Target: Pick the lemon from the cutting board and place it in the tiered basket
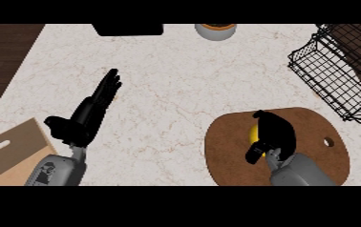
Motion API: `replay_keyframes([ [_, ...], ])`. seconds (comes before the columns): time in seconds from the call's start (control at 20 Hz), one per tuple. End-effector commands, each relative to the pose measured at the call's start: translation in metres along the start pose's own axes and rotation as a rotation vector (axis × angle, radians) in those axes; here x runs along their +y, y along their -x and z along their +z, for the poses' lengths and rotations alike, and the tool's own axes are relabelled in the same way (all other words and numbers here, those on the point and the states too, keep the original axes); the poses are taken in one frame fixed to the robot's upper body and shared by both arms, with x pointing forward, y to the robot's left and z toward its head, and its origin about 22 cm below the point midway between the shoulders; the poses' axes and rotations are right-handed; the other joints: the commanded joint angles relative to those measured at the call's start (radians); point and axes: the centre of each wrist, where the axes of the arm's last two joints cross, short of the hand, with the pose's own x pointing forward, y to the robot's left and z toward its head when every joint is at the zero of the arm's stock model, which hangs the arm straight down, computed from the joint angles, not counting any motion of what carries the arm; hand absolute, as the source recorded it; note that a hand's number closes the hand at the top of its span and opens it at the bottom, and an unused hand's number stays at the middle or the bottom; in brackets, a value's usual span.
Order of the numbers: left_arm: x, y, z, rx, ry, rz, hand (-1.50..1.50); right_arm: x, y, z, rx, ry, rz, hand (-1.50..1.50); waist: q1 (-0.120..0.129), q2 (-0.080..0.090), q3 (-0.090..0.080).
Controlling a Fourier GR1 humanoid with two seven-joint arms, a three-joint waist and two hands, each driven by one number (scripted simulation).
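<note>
You are looking down on a pale marbled counter that fills most of the view, with a dark wooden strip along its left edge. At the right edge sits the black wire tiered basket, well apart from the hands. Below it lies the round brown cutting board, with a small hole near its right rim. At the lower left you see a corner of a light wooden box. Your left hand rests on the counter with fingers straight and relaxed, holding nothing. Your right hand is over the board with its fingers curled round the lemon, of which only a yellow sliver shows. At the top edge are a black object and a small grey bowl
</note>
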Motion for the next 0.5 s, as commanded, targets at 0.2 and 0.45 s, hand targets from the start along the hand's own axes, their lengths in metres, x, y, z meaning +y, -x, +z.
replay_keyframes([
  [0.2, -0.007, 0.03, 0.005, 0.089, -0.017, -0.028, 0.0, 0.004, -0.019, 0.001, 0.008, 0.094, -0.034, 1.5, 0.007, 0.013, -0.019],
  [0.45, 0.016, 0.033, 0.006, 0.07, -0.012, -0.006, 0.0, 0.001, -0.008, 0.012, -0.004, 0.123, -0.046, 1.5, 0.001, 0.012, -0.019],
])
